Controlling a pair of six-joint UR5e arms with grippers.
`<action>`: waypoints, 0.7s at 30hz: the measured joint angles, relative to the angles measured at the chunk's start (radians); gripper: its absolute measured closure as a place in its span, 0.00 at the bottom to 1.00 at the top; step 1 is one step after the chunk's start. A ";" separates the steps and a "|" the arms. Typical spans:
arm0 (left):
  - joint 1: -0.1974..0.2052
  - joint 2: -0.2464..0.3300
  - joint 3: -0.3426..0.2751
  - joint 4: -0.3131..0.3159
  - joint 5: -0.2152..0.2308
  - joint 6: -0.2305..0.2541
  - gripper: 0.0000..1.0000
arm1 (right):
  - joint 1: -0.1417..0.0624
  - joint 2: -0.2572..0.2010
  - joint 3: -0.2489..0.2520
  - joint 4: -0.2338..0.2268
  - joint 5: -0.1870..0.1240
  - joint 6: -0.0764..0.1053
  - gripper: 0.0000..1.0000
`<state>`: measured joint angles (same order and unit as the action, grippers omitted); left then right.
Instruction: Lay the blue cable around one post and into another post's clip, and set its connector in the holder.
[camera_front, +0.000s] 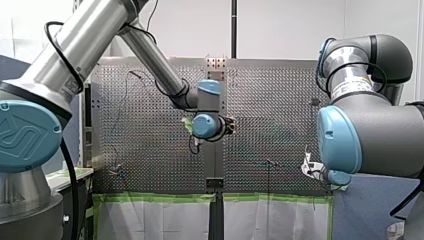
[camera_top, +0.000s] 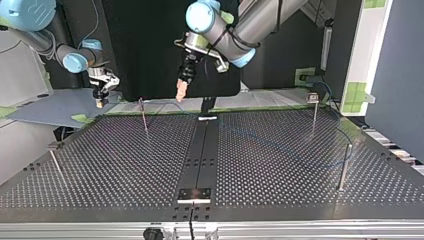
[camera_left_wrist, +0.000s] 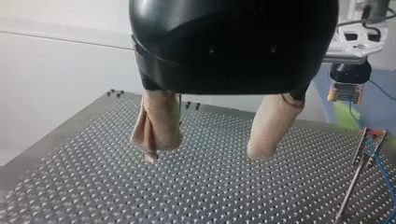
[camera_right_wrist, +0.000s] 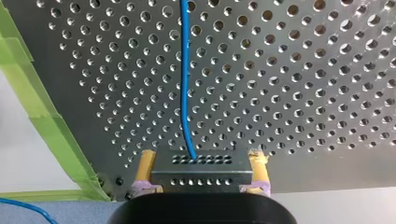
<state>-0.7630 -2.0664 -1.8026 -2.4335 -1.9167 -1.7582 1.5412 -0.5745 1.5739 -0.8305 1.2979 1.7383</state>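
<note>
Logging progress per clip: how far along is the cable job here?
Done: the blue cable passes a clip post in the left wrist view; seating unclear. In hand: my right gripper grips the connector; my left gripper is open, empty. Left: finishing the routing and placing the connector.

Two arms, four posts, one blue cable, one connector

Perforated table, upright posts, perhaps blue cable

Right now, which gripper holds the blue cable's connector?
My right gripper: it is shut on the connector, blue cable attached; my left gripper is open, empty.
</note>
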 joint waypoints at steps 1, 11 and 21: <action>0.002 0.007 -0.007 0.000 0.000 -0.007 0.00 | 0.000 0.000 0.000 0.000 0.000 0.000 1.00; 0.053 0.088 -0.088 0.003 -0.033 -0.088 0.00 | 0.002 0.000 0.000 0.003 0.000 -0.001 1.00; 0.135 0.172 -0.172 0.074 -0.017 -0.172 0.00 | 0.005 0.000 0.000 0.006 0.000 -0.002 1.00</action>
<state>-0.6278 -1.8942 -1.9745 -2.3590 -1.9332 -1.9298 1.5466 -0.5746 1.5741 -0.8246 1.2978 1.7358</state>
